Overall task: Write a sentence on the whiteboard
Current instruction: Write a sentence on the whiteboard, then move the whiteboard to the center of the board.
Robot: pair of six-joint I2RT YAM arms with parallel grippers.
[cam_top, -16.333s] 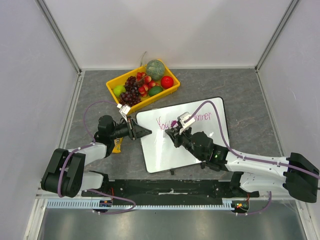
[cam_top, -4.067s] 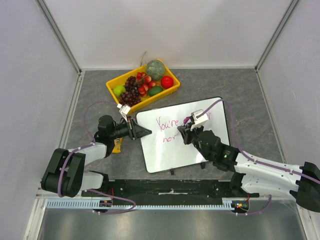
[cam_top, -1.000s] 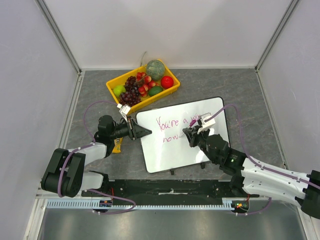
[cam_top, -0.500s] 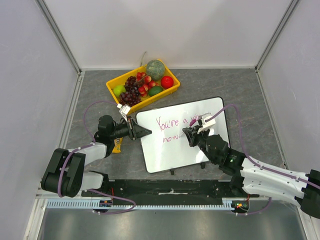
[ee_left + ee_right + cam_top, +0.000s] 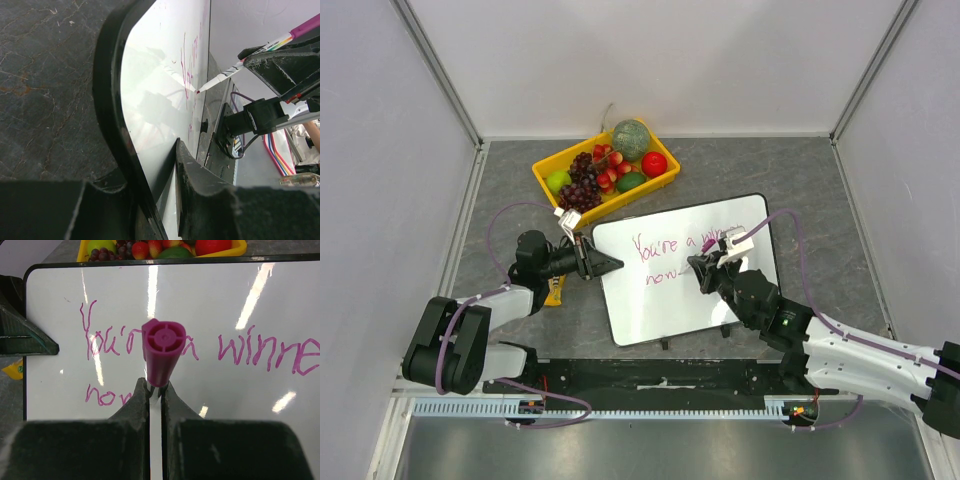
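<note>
The whiteboard [image 5: 660,300] stands at a slant on the table with purple writing "You're a winner" and "now" below it. It also shows in the right wrist view [image 5: 240,305] and in the left wrist view [image 5: 160,90]. My left gripper [image 5: 610,264] is shut on the whiteboard's left edge [image 5: 125,145]. My right gripper [image 5: 703,273] is shut on a purple marker [image 5: 162,357], held above the second line of writing. In the left wrist view the marker [image 5: 235,67] has its tip close to the board.
A yellow tray [image 5: 548,185] of fruit stands behind the board, with grapes [image 5: 584,183], a green melon [image 5: 631,139] and a red apple [image 5: 655,163]. A small yellow object [image 5: 554,293] lies under the left arm. Walls enclose the table on three sides.
My right gripper has shifted slightly right with the marker along the second line. Since 16 s ago the word "now" has appeared. The left arm has not moved.
</note>
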